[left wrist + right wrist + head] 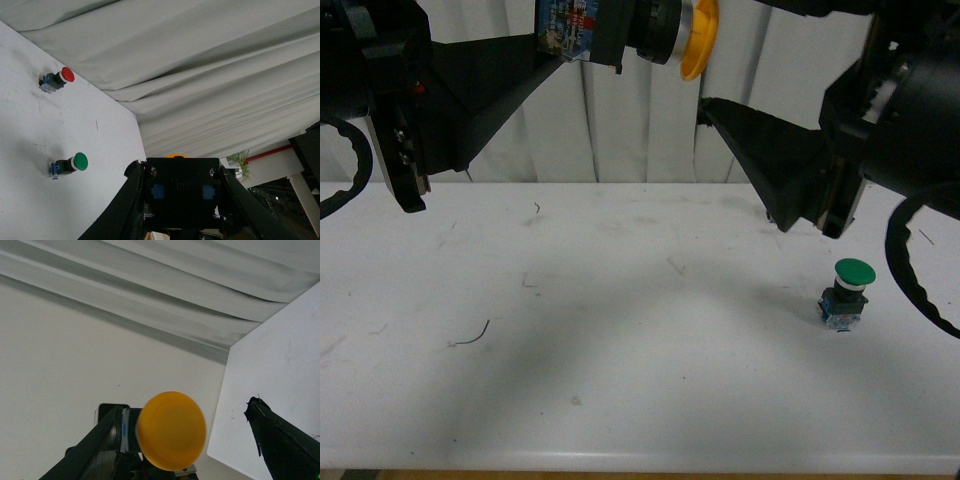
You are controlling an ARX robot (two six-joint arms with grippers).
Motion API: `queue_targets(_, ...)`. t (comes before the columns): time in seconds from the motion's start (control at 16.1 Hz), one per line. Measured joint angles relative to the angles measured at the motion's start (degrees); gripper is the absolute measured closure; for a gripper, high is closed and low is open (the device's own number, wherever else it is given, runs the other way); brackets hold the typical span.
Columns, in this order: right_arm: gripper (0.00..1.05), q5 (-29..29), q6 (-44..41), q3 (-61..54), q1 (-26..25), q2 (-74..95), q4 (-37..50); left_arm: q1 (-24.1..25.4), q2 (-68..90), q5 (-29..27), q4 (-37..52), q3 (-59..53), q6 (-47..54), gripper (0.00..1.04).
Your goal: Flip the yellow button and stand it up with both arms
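Left arm (390, 90) & right arm (910, 110): bulky, matte blk; ribbed blk cables (910, 270) (looped) each side.

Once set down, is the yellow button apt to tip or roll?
The yellow button looks rigid in the left gripper. Cap looks wider than body, so upright it probably tips easily; lying, the round cap may roll.

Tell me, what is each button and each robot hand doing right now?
yellow button: held up in the air, turned sideways, not standing yet.
left gripper: shut on the yellow button's body.
right gripper: open, close to the yellow cap, not gripping it.
green button: standing on the table, cap up, nobody touching it.
red button: on the table, nobody touching it, seems cap up too.
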Motion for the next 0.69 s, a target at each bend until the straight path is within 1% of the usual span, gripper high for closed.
queue_targets(0.19, 0.29, -0.3, 0.2, 1.0, 0.8, 0.0, 0.1, 0.0, 0.0, 0.0, 0.0, -0.1, 0.0, 0.69)
queue_targets(0.37, 0.28, -0.6, 0.3, 2.9, 3.0, 1.7, 0.2, 0.2, 0.0, 0.1, -0.4, -0.1, 0.0, 0.69)
queue_targets(0.44, 0.35, -0.6, 0.3, 3.7, 3.0, 2.7, 0.0, 0.2, -0.1, 0.2, -0.5, -0.2, 0.0, 0.69)
queue_targets(0.5, 0.67, -0.3, 1.1, 4.8, 2.8, 3.0, 0.2, 0.2, -0.4, 0.3, -0.3, -0.2, -0.5, 0.69)
queue_targets(0.56, 0.69, -0.2, 1.5, 4.9, 2.8, 3.0, 0.2, 0.3, -0.4, 0.4, -0.3, -0.2, -1.3, 0.69)
queue_targets(0.69, 0.69, -0.2, 1.6, 4.9, 2.8, 3.0, 0.2, 0.3, -0.4, 0.5, -0.3, -0.2, -1.5, 0.69)
